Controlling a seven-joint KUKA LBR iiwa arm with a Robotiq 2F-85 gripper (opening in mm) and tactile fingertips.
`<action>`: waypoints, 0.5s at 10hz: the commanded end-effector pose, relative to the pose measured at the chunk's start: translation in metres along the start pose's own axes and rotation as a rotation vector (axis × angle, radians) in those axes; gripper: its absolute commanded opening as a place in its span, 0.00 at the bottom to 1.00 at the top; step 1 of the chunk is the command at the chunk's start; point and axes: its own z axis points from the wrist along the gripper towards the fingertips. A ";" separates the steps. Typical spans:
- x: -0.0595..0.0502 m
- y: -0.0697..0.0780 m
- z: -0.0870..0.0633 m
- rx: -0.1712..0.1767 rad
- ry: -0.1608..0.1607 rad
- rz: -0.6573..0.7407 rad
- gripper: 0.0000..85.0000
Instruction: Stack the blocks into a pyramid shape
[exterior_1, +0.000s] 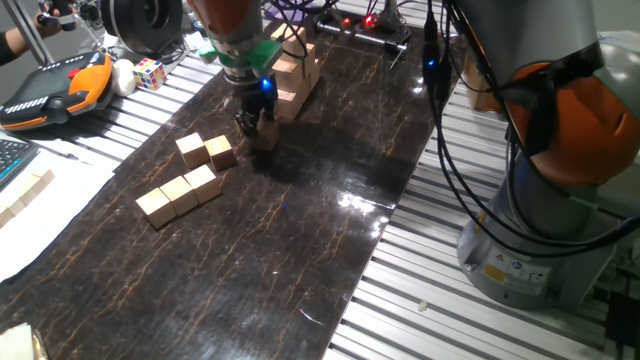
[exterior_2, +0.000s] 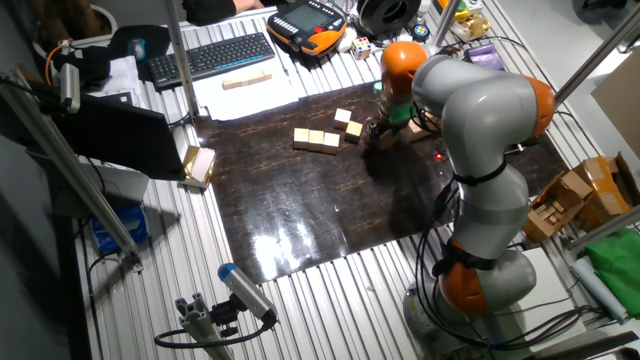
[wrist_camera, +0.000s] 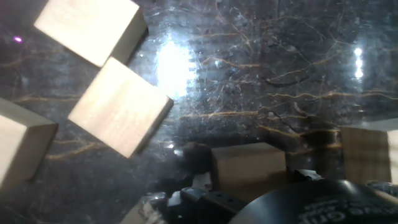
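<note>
We see five plain light tan wooden cubes loose on the dark marbled mat (exterior_1: 300, 240). Going left to right in one fixed view, a row of three touching cubes (exterior_1: 181, 196) lies at about eight o'clock from the gripper, and a pair of cubes (exterior_1: 207, 151) sits just beside that row at its one o'clock, near the fingers but apart from them. The two-finger gripper (exterior_1: 257, 127) on the orange-and-grey arm is down at the mat, and a sixth tan cube (exterior_1: 264, 135) sits at its fingertips. In the hand view that cube (wrist_camera: 247, 167) shows directly in front of the dark gripper body, but the fingers themselves are hidden, so we cannot tell whether they pinch it or merely stand around it. No cube rests on another among these six.

At one o'clock from the gripper, just beyond it, a taller pile of similar wooden cubes (exterior_1: 296, 68) stands on the mat's far end. Off the mat, at about ten o'clock, we find a small multicoloured puzzle cube (exterior_1: 151, 72) beside an orange-and-black handheld pendant (exterior_1: 55, 90) on the ribbed metal table (exterior_1: 480, 320). The other fixed view adds a black keyboard (exterior_2: 213, 58) and a strip of pale blocks (exterior_2: 246, 81) on white paper.
</note>
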 end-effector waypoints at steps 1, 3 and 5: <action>0.000 0.002 -0.004 -0.004 0.006 0.016 0.81; -0.004 0.017 -0.018 -0.005 0.014 0.085 0.82; -0.008 0.036 -0.030 0.006 0.011 0.159 0.84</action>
